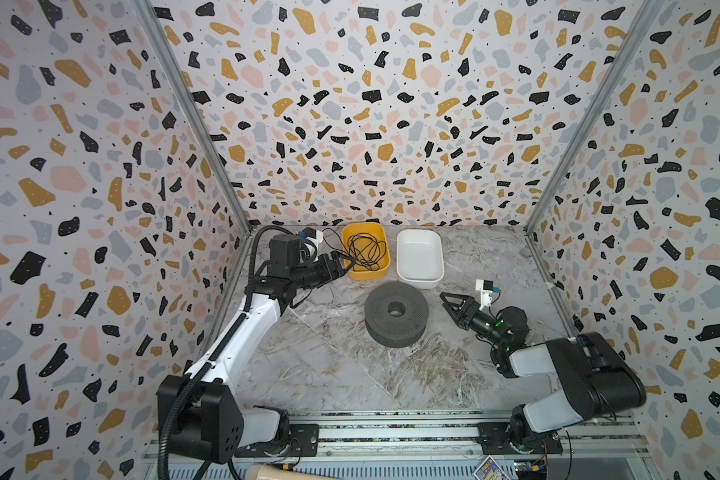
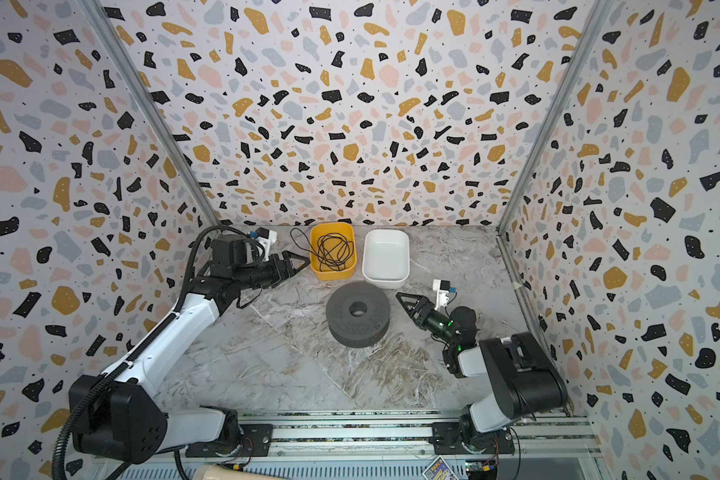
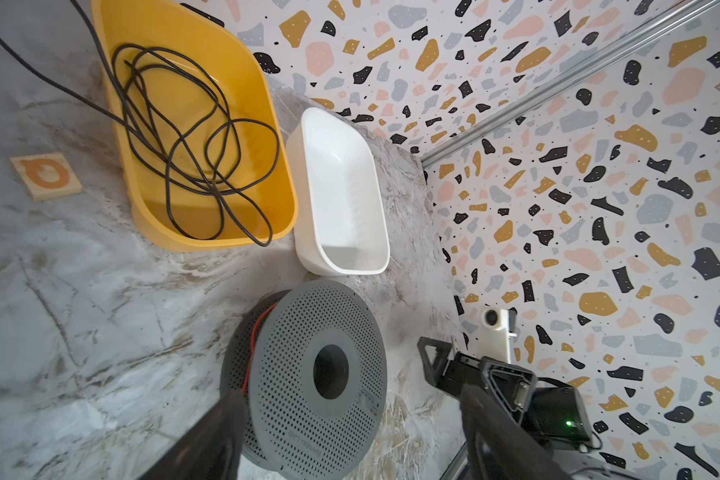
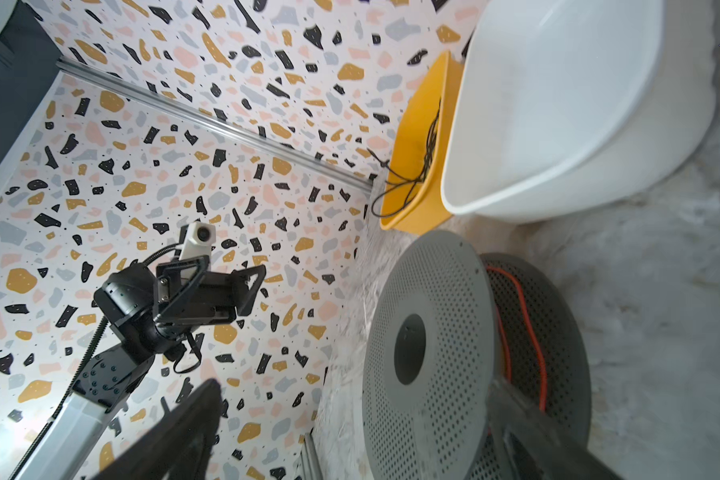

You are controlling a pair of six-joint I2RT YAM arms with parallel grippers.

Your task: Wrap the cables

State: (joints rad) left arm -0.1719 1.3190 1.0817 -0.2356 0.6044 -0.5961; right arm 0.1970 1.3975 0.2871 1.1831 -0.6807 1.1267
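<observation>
Top views both show the marble table (image 1: 329,374), and everything hangs off one landmark: the grey spool (image 1: 377,313) lying flat mid-table, hole pointing up. Behind the spool, by the back wall, sit the yellow tub (image 1: 368,274) and the white tub (image 1: 418,283), which looks bare inside.

The right gripper (image 1: 449,305) is on the move just off the spool's right side, tips aimed at it, jaws spread wide with nothing in them. The left gripper (image 1: 347,261) is well off to the spool's far-left, up by the yellow tub, also spread and empty going by the left wrist view. So the right arm is clearly the closer one.

The black wire (image 1: 364,249) is a loose tangle in the yellow tub, with a loop spilling over the tub's left wall.

The red-orange wire (image 4: 531,332) sits inside the spool, wound round the hub between the two perforated flanges. That means it runs around the circle, not toward either hand. I can't spot a loose end.

My guess is any grab has to come in sideways through the flange gap, since the top flange covers it from above.

Smallest bit is a wooden tile (image 3: 46,176), beside the yellow tub, off its left side.
</observation>
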